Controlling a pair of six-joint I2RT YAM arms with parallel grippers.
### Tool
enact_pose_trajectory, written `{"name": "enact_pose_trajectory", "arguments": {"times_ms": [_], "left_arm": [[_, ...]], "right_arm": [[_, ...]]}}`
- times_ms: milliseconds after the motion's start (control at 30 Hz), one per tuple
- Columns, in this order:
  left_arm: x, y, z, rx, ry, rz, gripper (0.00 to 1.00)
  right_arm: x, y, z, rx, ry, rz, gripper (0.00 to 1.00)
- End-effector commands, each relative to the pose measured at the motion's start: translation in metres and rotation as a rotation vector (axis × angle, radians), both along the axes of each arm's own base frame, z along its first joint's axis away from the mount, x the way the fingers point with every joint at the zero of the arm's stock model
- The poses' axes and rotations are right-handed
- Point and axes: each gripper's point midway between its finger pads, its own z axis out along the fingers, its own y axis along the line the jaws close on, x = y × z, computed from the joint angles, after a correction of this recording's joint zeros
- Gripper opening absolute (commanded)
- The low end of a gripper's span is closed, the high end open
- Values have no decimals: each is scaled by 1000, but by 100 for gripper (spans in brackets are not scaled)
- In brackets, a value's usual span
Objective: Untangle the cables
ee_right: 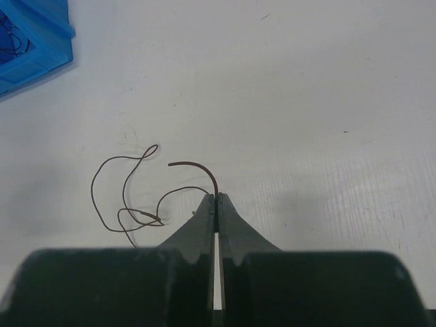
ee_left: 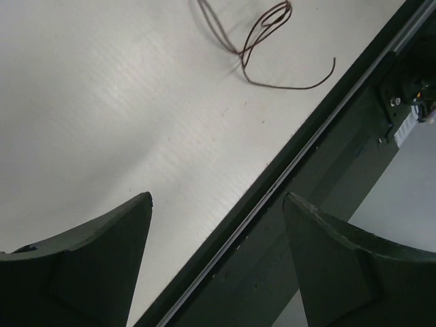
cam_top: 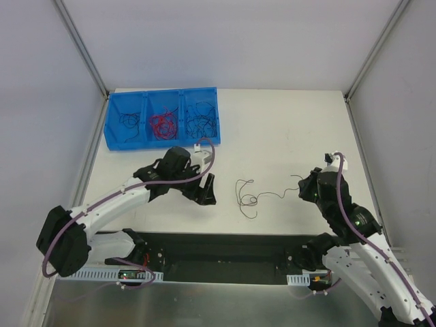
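Cable (cam_top: pixel 246 199), thin and dark, lies in a few loose loops on the white bench (cam_top: pixel 286 129) between the two arms. The right tool (ee_right: pixel 216 199) is pressed together on one end of it, and the pinched part is hidden between the fingers. The left tool (ee_left: pixel 218 201) stands wide apart over the near bench edge and holds nothing. In the blue bin (cam_top: pixel 163 142) a red tangle (cam_top: pixel 161 124) sits between two black tangles (cam_top: pixel 129 121). Their single strands are too fine to make out.

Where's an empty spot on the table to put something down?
Biggest bare patch: the far side of the table, between the blue bin and the right wall. The middle is crowded: the loose wire lies between the open left gripper and the right gripper, which pinches its end.
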Motion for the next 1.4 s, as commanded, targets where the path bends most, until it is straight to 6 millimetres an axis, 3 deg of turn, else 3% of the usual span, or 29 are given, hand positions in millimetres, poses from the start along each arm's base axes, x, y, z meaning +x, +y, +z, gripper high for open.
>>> {"name": "enact_pose_trajectory", "arguments": {"times_ms": [0, 200, 400, 500, 633, 867, 967, 1033, 1067, 1100, 1233, 1367], "left_arm": [[6, -61, 20, -106, -36, -61, 78], [-4, -126, 11, -9, -247, -233, 72], [-19, -180, -9, 10, -235, -420, 64], [-21, -191, -27, 41, -160, -440, 53], [-24, -199, -41, 61, -94, -447, 55], [-29, -195, -59, 121, -23, -424, 52], [-35, -192, -65, 134, 8, -428, 35], [-34, -186, -63, 149, -5, -413, 12], [-31, -180, -58, 153, -31, -398, 2], [-29, -175, -53, 154, -57, -384, 0], [-20, -137, -5, 127, -241, -305, 0], [-10, -84, 38, 116, -404, -185, 0]], "right_arm": [[4, 3, 10, 16, -37, 9, 0], [2, 3, 12, 23, -39, 13, 1], [1, 2, 18, 30, -49, 14, 0], [-1, 1, 20, 39, -56, 8, 0], [-2, -2, 23, 37, -63, 0, 0], [-2, -2, 26, 36, -67, 0, 0], [-2, -2, 24, 34, -61, -3, 0], [-1, -2, 24, 33, -62, -6, 0], [-1, -3, 24, 31, -64, -11, 0], [-1, -5, 24, 26, -66, -20, 0], [-2, -30, 25, -37, -65, -136, 0], [-6, -63, 36, -126, -71, -294, 0]]}}
